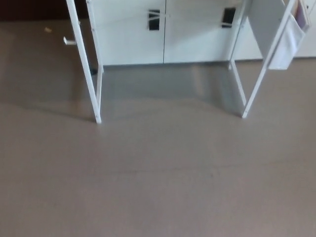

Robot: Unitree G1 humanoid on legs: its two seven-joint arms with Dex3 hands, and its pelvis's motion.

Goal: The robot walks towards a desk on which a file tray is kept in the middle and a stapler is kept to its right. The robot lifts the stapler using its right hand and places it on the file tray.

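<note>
Floor, desk legs (98, 111), white cabinet doors and a hanging holder show; neither hand appears, so their state cannot be told. The stapler, unseen too, is likely rigid and weighty; grasp its middle.

Left arm: not in view; no forearm or wrist comes in from the picture's left edge.
Left hand: not in view; its pose and state cannot be read.
Right arm: not in view; no forearm or wrist comes in from the right edge.
Right hand: not in view; its pose and state cannot be read.
Body overall: no part of the robot shows in the head view.
</note>
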